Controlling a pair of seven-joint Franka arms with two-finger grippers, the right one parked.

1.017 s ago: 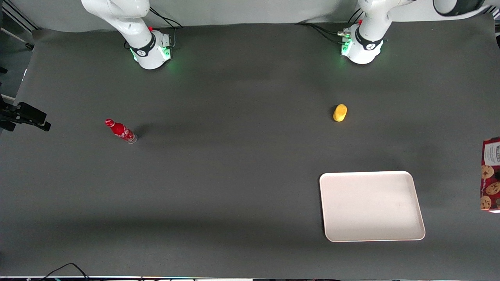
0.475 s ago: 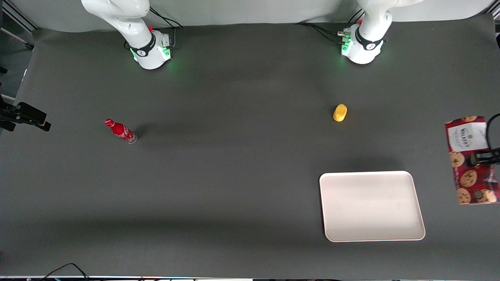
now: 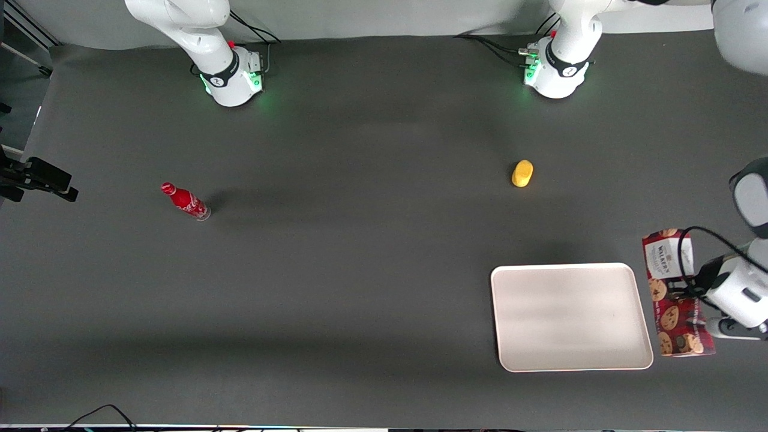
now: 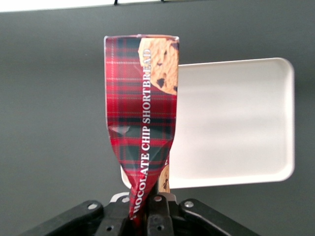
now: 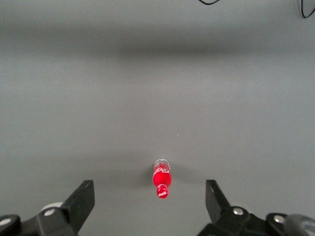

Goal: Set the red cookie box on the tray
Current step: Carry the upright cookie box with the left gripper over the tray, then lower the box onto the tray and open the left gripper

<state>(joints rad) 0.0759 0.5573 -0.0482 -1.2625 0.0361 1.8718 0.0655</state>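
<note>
Carried closer, the red cookie box (image 3: pixel 677 292) hangs beside the tray (image 3: pixel 570 317), pinched in the tool (image 3: pixel 690 290).

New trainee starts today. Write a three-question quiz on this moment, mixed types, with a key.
1. True or false: the cookie box already lies on the tray.
2. Multiple choice: what is the gripper shut on? A) the red bottle B) the cookie box C) the yellow object
3. Fill in: seen from the front camera, the yellow object lies ____ than the tray.

Key:
1. False. The gripper holds the box just off the tray's edge, toward the working arm's end of the table.
2. B. The wrist view shows the carton pinched and creased at the fingers.
3. Farther.
</note>
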